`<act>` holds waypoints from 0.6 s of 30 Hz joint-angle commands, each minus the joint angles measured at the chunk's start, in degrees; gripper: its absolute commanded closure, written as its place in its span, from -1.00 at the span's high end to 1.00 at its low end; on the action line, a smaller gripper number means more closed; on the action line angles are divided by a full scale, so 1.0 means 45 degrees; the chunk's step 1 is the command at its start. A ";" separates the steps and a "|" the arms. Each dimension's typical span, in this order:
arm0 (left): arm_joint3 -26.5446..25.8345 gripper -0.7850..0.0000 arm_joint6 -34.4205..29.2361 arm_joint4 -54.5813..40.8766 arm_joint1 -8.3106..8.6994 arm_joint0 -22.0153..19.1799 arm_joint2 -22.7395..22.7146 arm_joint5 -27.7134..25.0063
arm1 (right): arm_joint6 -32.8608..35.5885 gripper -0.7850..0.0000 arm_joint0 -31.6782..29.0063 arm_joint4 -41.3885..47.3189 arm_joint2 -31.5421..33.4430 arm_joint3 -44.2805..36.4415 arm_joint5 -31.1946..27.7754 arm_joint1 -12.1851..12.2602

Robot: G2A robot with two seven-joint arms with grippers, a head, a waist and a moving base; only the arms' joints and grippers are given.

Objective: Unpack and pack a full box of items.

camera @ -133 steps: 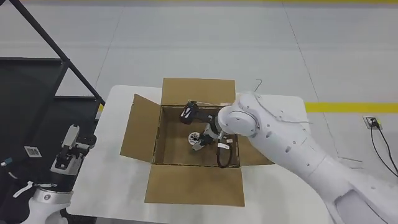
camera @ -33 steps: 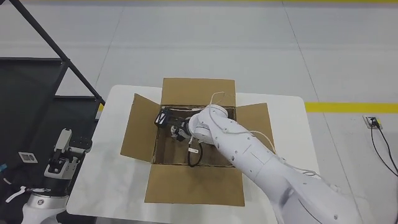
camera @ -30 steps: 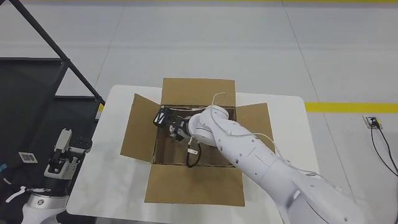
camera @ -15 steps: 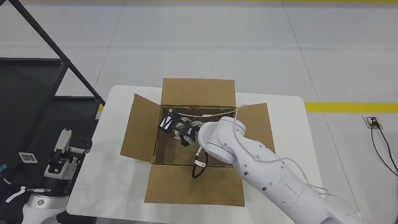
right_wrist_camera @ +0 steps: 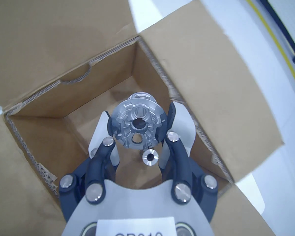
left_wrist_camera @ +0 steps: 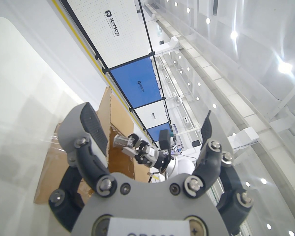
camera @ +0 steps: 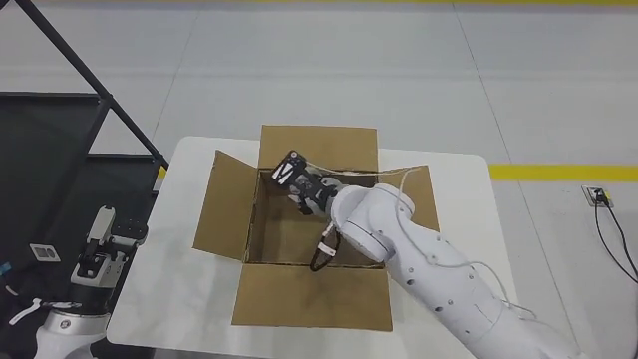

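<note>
Gripped a cast metal hub [right_wrist_camera: 126, 115] in the right gripper [right_wrist_camera: 140, 117], fingers closed on its rim, raised over the cardboard box [camera: 224, 209] near the far wall. Judged unpacking well along: box floor looked bare beneath but for a small metal ring; set-down and all repacking left. Found left gripper [left_wrist_camera: 147, 121] spread wide and empty, off the left edge of the table [camera: 179, 289]. Saw flaps flared outward, bare tabletop either side.

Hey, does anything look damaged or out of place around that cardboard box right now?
The cardboard box is worn: the fold of one flap is ragged, with a torn notch exposing corrugation. Otherwise nothing stands out; the right end effector grips a metal part over the box.
</note>
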 commanded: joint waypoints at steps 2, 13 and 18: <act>0.0000 1.00 0.0000 0.0000 0.0000 0.0000 0.0000 0.0000 | 0.0545 -1.00 -0.1843 -0.1038 0.2528 -0.2841 0.0742 0.0641; 0.0000 1.00 0.0000 0.0000 0.0000 0.0000 0.0000 0.0000 | 0.2263 -1.00 -0.6545 -0.1832 0.9597 -0.5647 0.2090 0.1579; 0.0000 1.00 0.0000 0.0000 0.0000 0.0000 0.0000 0.0000 | 0.3392 -1.00 -0.5368 -0.1181 0.9949 -0.1862 0.0933 0.1698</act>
